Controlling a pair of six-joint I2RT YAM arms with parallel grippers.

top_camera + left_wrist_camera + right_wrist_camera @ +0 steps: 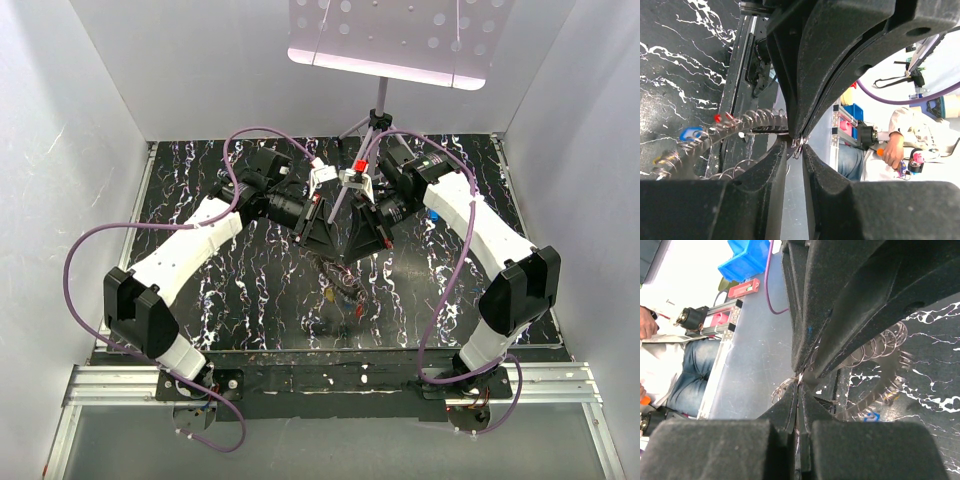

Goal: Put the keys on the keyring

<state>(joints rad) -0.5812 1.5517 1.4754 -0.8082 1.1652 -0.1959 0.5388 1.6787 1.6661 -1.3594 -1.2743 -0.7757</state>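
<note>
My two grippers meet tip to tip above the middle of the black marbled table (pixel 200 170). The keyring (pixel 343 285) dangles below them as a coiled grey strand (pixel 740 122) (pixel 875 390). It carries keys with blue (pixel 690 133) (pixel 870 416) and yellow (pixel 657 161) heads and a small red piece (pixel 717 118). The left gripper (pixel 335 250) (pixel 798 146) is nearly closed, with thin wire rings of the keyring not yet pinched at its tips. The right gripper (pixel 355 250) (pixel 800 382) is shut on a thin metal sliver at the strand's end. The right fingers (pixel 840 65) fill the upper left wrist view.
A perforated white plate (pixel 390 40) on a thin stand (pixel 378 110) rises at the back. White walls close in the table on three sides. Purple cables (pixel 90 240) loop off both arms. A seated person (pixel 900 145) and a blue bin (pixel 750 257) lie beyond the table's near edge.
</note>
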